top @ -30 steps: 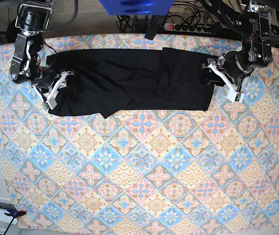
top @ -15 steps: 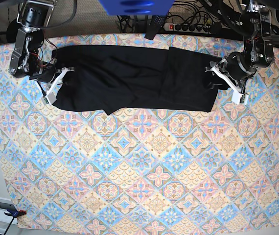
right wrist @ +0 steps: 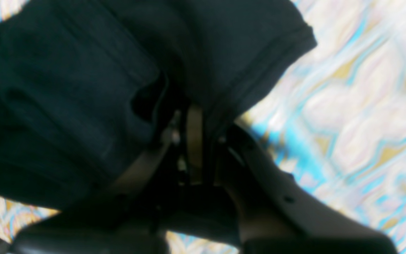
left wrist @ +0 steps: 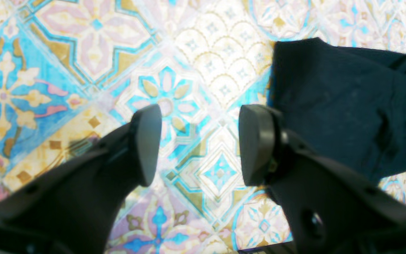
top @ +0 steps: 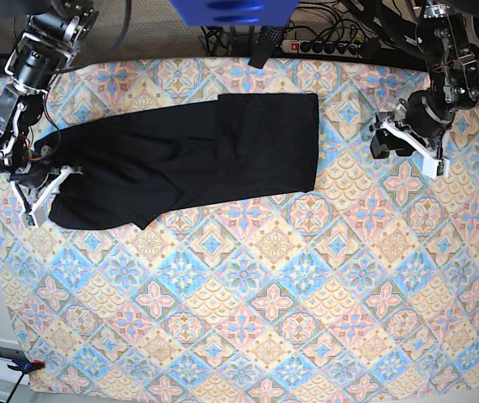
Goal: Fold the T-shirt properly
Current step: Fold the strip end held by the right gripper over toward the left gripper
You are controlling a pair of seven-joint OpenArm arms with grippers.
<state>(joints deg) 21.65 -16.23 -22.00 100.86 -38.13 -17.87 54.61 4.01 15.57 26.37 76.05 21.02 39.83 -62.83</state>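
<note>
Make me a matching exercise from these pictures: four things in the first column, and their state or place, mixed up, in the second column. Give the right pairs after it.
Column one:
1. left gripper
2. right gripper
3. T-shirt
4. patterned cloth

Column two:
A. lies flat and black, near the far edge
B. covers the whole table
C. open, with nothing between the pads
D. shut on a black cloth edge

Pairs: 1-C, 2-D, 3-A, 4-B
</note>
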